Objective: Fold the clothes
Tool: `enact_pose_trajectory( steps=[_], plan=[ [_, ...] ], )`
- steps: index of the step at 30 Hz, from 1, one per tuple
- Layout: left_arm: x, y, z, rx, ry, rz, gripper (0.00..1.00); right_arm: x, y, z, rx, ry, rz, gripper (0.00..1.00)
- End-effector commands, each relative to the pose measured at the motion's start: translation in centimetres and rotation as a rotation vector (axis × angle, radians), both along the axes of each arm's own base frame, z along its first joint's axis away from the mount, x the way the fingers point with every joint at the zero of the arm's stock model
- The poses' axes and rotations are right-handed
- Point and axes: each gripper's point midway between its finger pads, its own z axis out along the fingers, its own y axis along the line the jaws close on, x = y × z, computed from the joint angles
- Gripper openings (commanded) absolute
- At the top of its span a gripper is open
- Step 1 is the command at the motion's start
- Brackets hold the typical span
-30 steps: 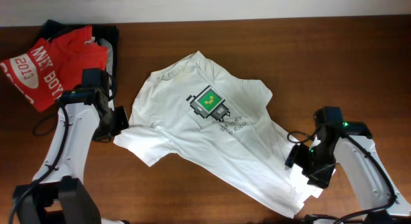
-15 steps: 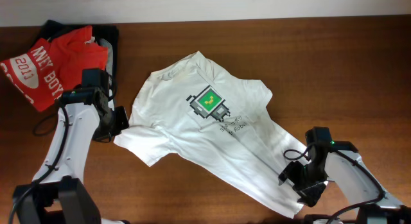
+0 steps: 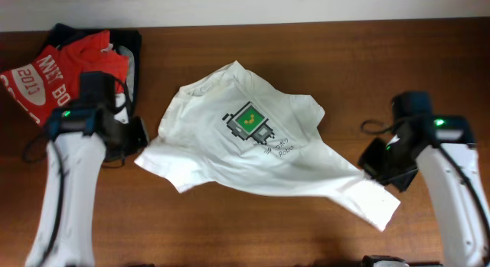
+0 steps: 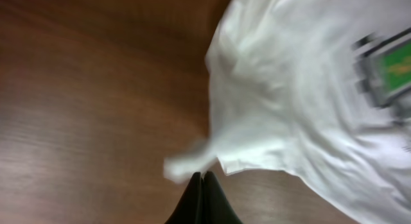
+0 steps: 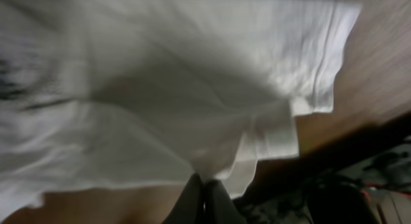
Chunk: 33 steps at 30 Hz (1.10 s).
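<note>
Well, left fingers (image 4: pixel 192 201) and right fingers (image 5: pixel 191 199) pinch the white T-shirt (image 3: pixel 222 156).

T-shirt (image 3: pixel 230 156) ctr of table (image 3: pixel 344 60); lettered shirt (image 3: pixel 46 79) back-L corner, atop other garment (image 3: pixel 132 41).

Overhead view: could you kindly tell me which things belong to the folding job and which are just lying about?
Job: T-shirt, left gripper, right gripper.
Lying about: red shirt, black garment.
</note>
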Motion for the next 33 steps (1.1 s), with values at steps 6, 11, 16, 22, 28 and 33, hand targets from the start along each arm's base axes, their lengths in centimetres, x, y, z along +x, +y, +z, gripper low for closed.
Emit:
enact_pose_trajectory(
  steps=[6, 11, 16, 22, 28, 33],
  plan=[
    [-8.4, -1.0, 24.1, 0.028, -0.63, -0.004, 0.0, 0.4, -1.7, 18.6, -0.175, -0.484, 0.102, 0.04],
    [-9.9, -7.9, 17.7, -0.302, -0.311, -0.354, 0.97, 0.7, -1.7, 18.3, -0.172, -0.469, 0.103, 0.04],
    [-8.1, -10.3, 5.2, -0.339, -0.034, -0.379, 0.98, 1.1, -1.8, 18.0, -0.171, -0.456, 0.103, 0.04],
    [-7.0, -12.9, -9.4, -0.156, 0.247, -0.311, 0.93, 1.1, -1.8, 18.0, -0.171, -0.456, 0.103, 0.04],
    [-6.5, -14.3, -14.5, -0.005, 0.31, -0.274, 0.9, 1.0, -2.0, 18.0, -0.193, -0.454, 0.125, 0.04],
    [-6.3, -14.4, -16.6, 0.004, 0.341, -0.272, 0.72, 1.0, -2.0, 18.0, -0.193, -0.454, 0.125, 0.04]
  ],
)
